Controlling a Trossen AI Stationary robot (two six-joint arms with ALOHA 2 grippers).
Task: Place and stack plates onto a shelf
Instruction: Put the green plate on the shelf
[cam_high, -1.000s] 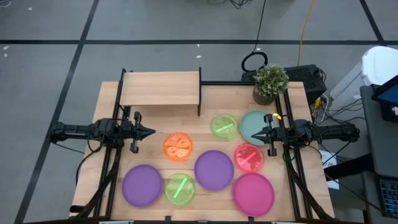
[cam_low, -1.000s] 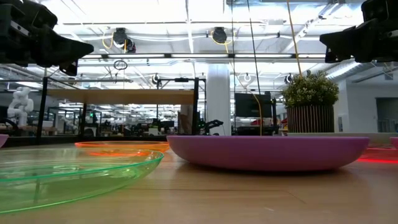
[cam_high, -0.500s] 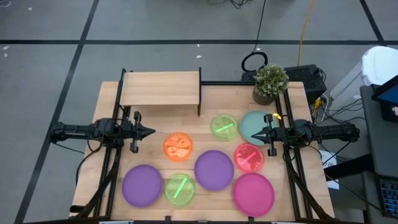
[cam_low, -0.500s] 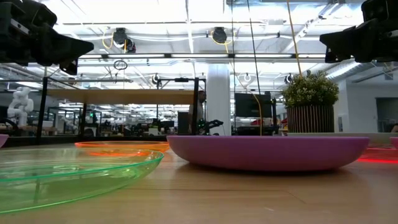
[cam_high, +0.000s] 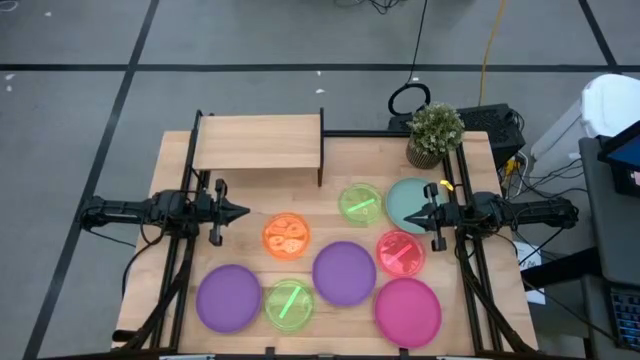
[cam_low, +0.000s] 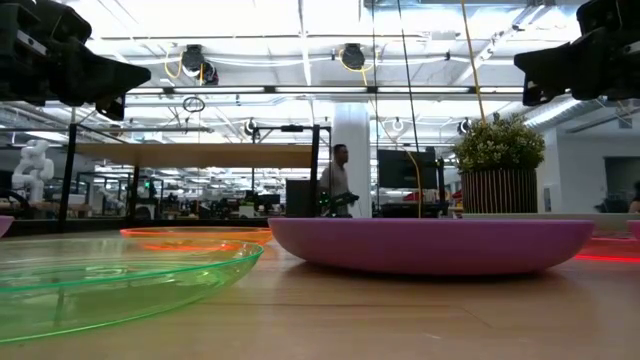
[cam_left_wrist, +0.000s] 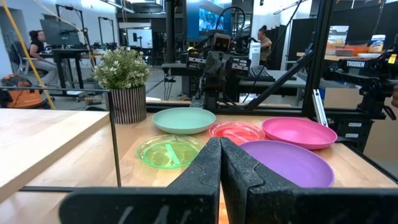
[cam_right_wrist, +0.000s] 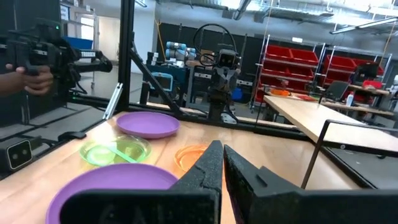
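Note:
Eight plates lie flat and apart on the tabletop: two purple (cam_high: 344, 273) (cam_high: 228, 297), a magenta one (cam_high: 408, 311), a pale teal one (cam_high: 404, 201), two translucent green ones (cam_high: 360, 203) (cam_high: 289, 304), a red-pink one (cam_high: 400, 252) and an orange one (cam_high: 286, 235). The shelf (cam_high: 258, 142) stands bare at the far left on black legs. My left gripper (cam_high: 246, 211) hovers shut above the table left of the orange plate. My right gripper (cam_high: 407, 216) hovers shut over the teal plate's near edge. Both grippers hold nothing.
A potted plant (cam_high: 434, 133) stands at the table's far right corner. Black frame rails run along both sides of the table (cam_high: 330, 170). Beyond the table, a person (cam_low: 338, 180) shows in the room behind. Bare wood lies between the shelf and the plates.

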